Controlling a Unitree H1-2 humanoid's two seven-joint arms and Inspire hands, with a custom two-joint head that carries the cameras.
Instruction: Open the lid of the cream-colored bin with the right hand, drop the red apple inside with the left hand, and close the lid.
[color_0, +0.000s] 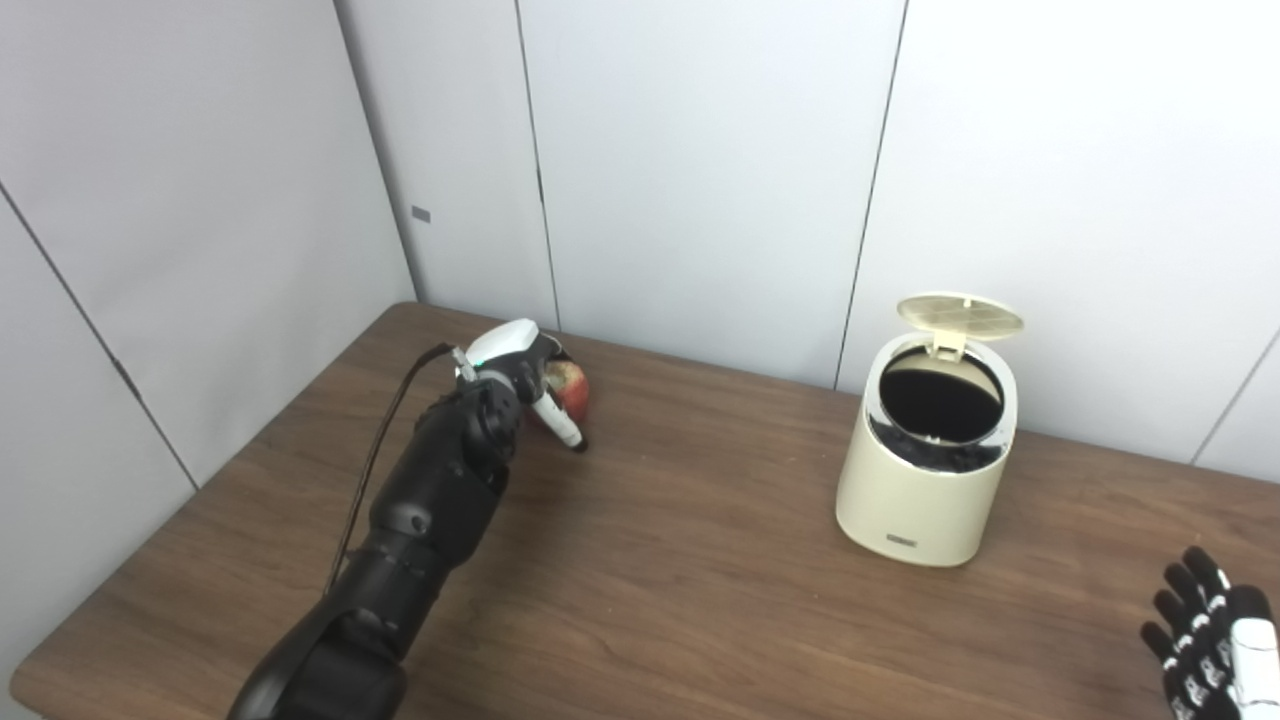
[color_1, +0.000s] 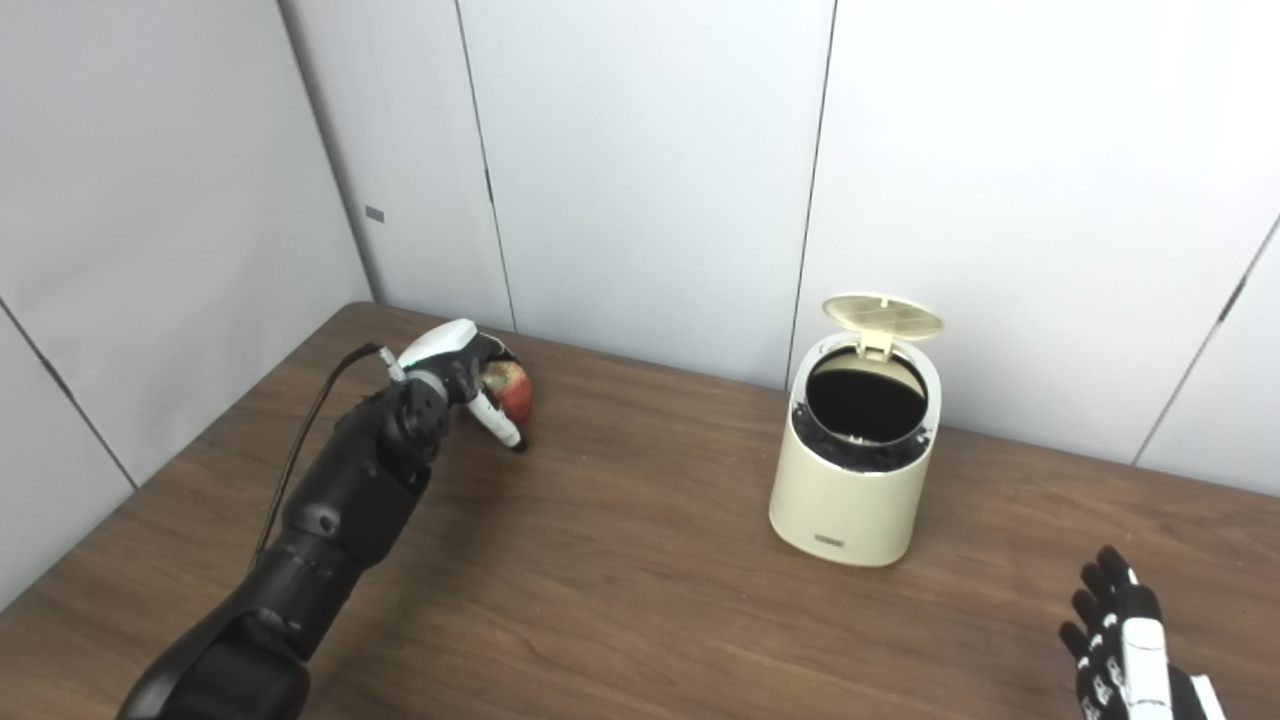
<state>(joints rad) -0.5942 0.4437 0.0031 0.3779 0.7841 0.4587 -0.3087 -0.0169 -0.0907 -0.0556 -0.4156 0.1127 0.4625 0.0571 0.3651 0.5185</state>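
Far left on the wooden table (color_0: 700, 600), the left hand (color_0: 525, 385) wraps the red apple (color_0: 570, 388), half hiding it; bare tabletop separates it from the cream-colored bin (color_0: 925, 490), lid (color_0: 960, 313) up; the right hand (color_1: 1125, 640) rests with fingers spread, empty

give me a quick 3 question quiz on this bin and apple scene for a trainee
1. True or false: the lid of the cream-colored bin stands open.
2. Which robot hand is at the red apple? A) left B) right C) neither
3. Fill in: the right robot hand is near the table's ____ edge, away from the bin.

Key
1. True: the lid is tipped up behind the dark opening.
2. A: the left robot hand is wrapped around the apple at the far left of the table; the apple still rests on the tabletop.
3. Front: it holds nothing, fingers apart.
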